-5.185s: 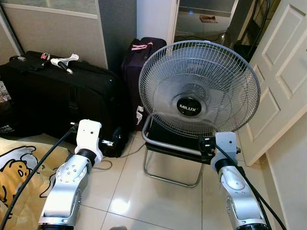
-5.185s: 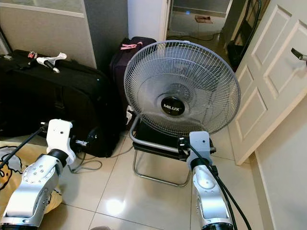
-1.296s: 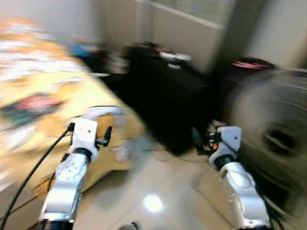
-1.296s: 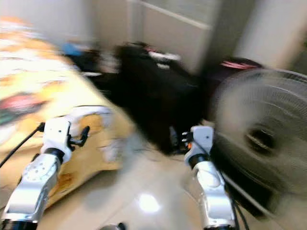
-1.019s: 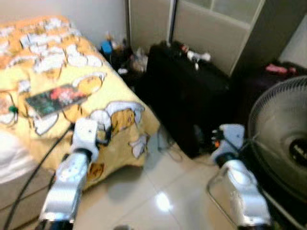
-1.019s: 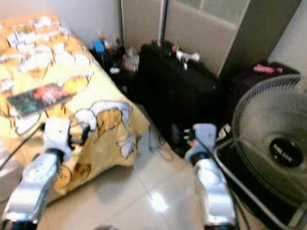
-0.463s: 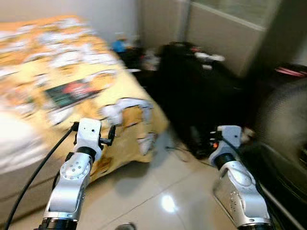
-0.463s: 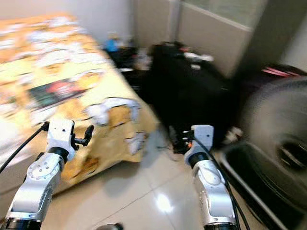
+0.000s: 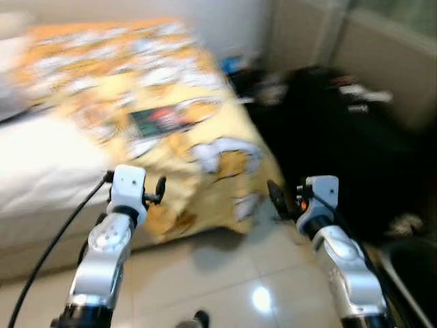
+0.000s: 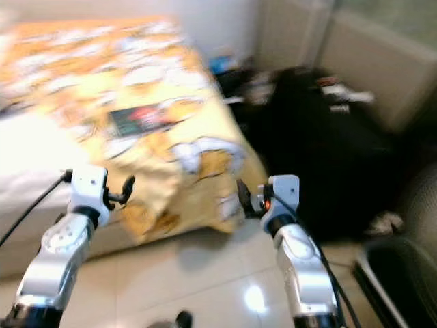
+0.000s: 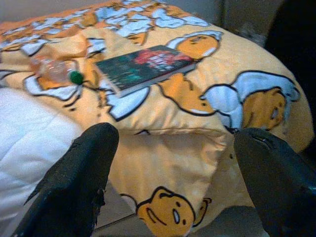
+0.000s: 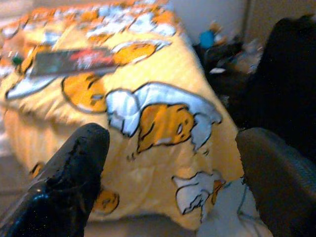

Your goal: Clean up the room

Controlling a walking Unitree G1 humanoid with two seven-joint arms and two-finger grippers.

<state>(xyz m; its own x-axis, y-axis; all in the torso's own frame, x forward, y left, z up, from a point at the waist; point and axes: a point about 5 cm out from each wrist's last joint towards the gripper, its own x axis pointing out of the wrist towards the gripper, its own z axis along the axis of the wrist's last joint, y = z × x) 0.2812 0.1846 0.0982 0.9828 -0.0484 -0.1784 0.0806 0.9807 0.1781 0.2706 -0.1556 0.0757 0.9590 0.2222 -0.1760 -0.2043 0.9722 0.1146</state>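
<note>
A bed with a yellow cartoon-print blanket [image 9: 205, 150] stands ahead to my left. A dark book [image 11: 148, 64] lies flat on the blanket, also seen as the book [image 9: 167, 119] in the blurred head view. Beside it lies a clear plastic bottle [image 11: 54, 71] with a green cap. My left gripper [image 11: 175, 148] is open and empty, held short of the bed's corner. My right gripper [image 12: 173, 158] is open and empty too, facing the blanket's hanging edge. Both arms are raised in front of me, the left gripper [image 9: 153, 191] nearer the bed.
A white duvet [image 9: 48, 164] covers the near left part of the bed. A large black suitcase [image 9: 355, 150] stands to the right, with small clutter [image 9: 232, 65] by the wall behind it. Glossy tiled floor [image 9: 225, 280] lies between me and the bed.
The camera has swung left: the fan has slid out to the right and the bed now takes up the left and middle. Both arms have swung left with the camera, still raised.
</note>
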